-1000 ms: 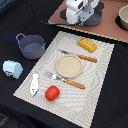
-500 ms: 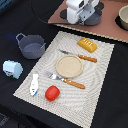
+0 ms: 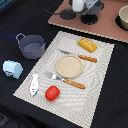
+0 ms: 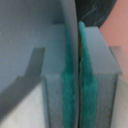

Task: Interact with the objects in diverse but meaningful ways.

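The dark grey pot (image 3: 31, 47) is sitting empty at the far left, off the mat (image 3: 102, 75). The red tomato (image 3: 52, 92) is resting near the front, and the yellow bread loaf (image 3: 87, 45) is lying slantwise far right. The gripper (image 4: 79, 75) is pressing its green pads (image 4: 67, 80) together, holding another grey pot's rim.

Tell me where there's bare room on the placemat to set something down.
Bare patches on the placemat: the near corner on the exterior view's right, beyond the fork, and the strip right of the bread loaf. It is crowded around the plate, flanked by knife and fork.
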{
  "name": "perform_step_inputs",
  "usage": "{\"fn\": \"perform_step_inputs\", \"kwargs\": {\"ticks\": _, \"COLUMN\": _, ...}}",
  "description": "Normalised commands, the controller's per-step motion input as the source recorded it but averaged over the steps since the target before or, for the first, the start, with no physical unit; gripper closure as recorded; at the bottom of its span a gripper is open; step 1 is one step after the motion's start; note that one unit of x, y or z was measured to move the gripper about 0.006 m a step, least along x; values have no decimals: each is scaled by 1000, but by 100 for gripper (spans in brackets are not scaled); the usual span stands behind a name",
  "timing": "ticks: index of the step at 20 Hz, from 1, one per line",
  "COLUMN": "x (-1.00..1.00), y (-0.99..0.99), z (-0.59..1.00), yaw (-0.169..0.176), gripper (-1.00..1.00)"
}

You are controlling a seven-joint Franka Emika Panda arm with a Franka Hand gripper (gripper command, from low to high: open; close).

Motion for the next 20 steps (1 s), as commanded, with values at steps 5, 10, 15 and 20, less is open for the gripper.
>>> {"fn": "perform_step_inputs", "kwargs": {"ticks": 5, "x": -411, "y": -321, "z": 854, "yaw": 0, "gripper": 100}}
{"fn": "perform_step_inputs", "kwargs": {"ticks": 10, "x": -624, "y": -494, "z": 514, "yaw": 0, "gripper": 100}}
{"fn": "perform_step_inputs", "kwargs": {"ticks": 15, "x": -870, "y": -434, "z": 155, "yaw": 0, "gripper": 100}}
{"fn": "perform_step_inputs", "kwargs": {"ticks": 20, "x": -911, "y": -373, "z": -89, "yaw": 0, "gripper": 100}}
